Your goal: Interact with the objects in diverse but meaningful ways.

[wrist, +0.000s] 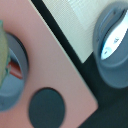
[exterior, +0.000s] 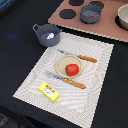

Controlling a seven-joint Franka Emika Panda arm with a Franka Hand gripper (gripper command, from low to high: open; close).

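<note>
Item: toy kitchen setting on a dark table (exterior: pixel 15 35), recorded with the arm out of the exterior view.

Mat (exterior: pixel 100 65): pale woven placemat, central. On it, a small plate (exterior: pixel 61 65) carrying the tomato (exterior: pixel 72 69). A wooden-handled utensil (exterior: pixel 79 57) lies on the far side of the plate, a second one (exterior: pixel 67 81) on the near side. The yellow box (exterior: pixel 48 90) lies flat near the mat's near left corner, apart from the plate.

Saucepan (exterior: pixel 48 34): grey, at the mat's far left corner, something white inside; also seen from the wrist (wrist: pixel 112 42), where the white item (wrist: pixel 111 41) reads as a blurred utensil.

Stove board (exterior: pixel 107 27): pinkish, at the far side, with dark burner discs (wrist: pixel 46 107). Grey pot (exterior: pixel 91 13) stands on it. A bowl (exterior: pixel 123 16) sits at its right edge.

Gripper: partly visible at the left edge of the wrist view; whether its fingers are wide or narrow cannot be told. The wrist camera appears to hang above the board's edge, between pot and saucepan.

Step in hand (judged): an approach toward one of the two vessels. Handling note: the saucepan is best taken by its rim or handle, descended upon squarely, fingers spread clear of the wall, and lifted level so the contents are not tipped out. A red item inside the pot (wrist: pixel 12 70) is unidentified; contact with it is to be avoided.
</note>
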